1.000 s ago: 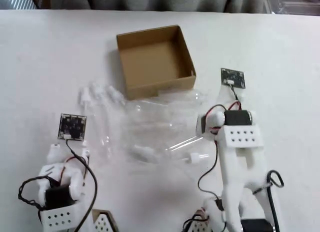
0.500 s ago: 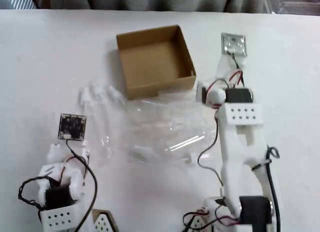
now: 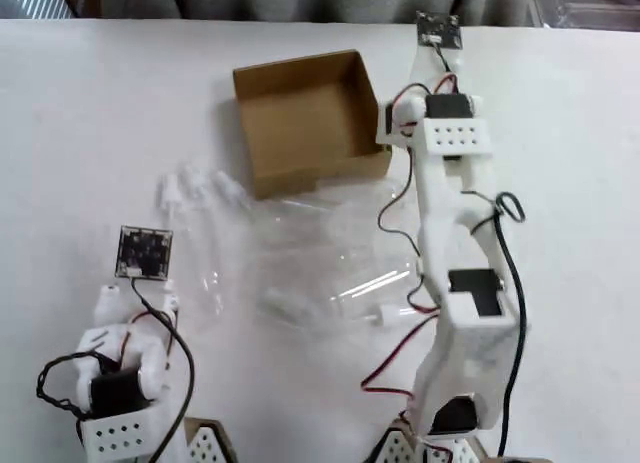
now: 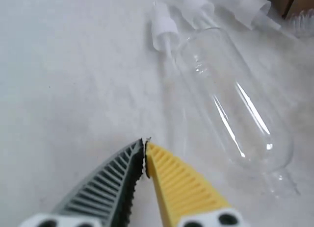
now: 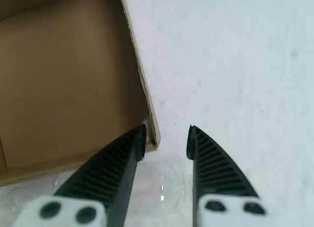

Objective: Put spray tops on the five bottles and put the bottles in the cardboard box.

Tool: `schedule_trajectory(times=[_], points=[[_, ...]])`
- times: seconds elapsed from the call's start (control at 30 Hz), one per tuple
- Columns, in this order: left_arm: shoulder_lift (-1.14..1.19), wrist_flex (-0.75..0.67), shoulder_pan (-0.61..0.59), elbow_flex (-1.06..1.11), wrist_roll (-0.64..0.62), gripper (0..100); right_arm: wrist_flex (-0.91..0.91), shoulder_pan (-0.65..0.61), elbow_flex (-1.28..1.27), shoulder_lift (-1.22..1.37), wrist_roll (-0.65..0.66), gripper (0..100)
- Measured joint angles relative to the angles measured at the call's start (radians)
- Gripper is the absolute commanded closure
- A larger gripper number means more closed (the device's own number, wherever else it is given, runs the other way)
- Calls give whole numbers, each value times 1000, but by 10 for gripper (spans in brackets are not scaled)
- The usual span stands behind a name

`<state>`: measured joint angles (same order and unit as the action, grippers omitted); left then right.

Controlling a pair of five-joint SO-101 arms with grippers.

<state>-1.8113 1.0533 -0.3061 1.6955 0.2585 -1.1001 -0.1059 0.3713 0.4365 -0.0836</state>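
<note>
**Left end effector [image 4: 144, 151] clenched; right end effector [image 5: 166, 138] released**

Left: jaws together, empty, above surface [image 3: 90, 113], near spray tops [image 4: 164, 31]. Centre: clear bottles [image 3: 330, 253] lying on their sides just outside box [image 3: 320, 173]. Right: jaws apart, astride box's corner.

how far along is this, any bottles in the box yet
Done: nothing. The cardboard box is empty. In hand: nothing; the right gripper is open at the box's corner, the left gripper shut and empty near a clear bottle. Left: bottles lie on the table by the box, spray tops loose beside them, so all capping and boxing remains.
</note>
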Motion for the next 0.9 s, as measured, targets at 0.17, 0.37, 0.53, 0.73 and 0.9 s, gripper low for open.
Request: schedule_trajectory(times=[0.17, 0.37, 0.53, 0.73, 0.9], points=[[0, 0, 0, 0, 0, 980, -81, -37, 222, 198, 0, 879], [0, 0, 0, 0, 0, 980, -152, -60, 457, 381, 2, 882], [0, 0, 0, 0, 0, 980, -183, -60, 605, 454, 2, 882], [0, 0, 0, 0, 0, 980, -224, -48, 700, 489, 2, 882], [0, 0, 0, 0, 0, 980, -224, -52, 707, 568, 2, 883]])
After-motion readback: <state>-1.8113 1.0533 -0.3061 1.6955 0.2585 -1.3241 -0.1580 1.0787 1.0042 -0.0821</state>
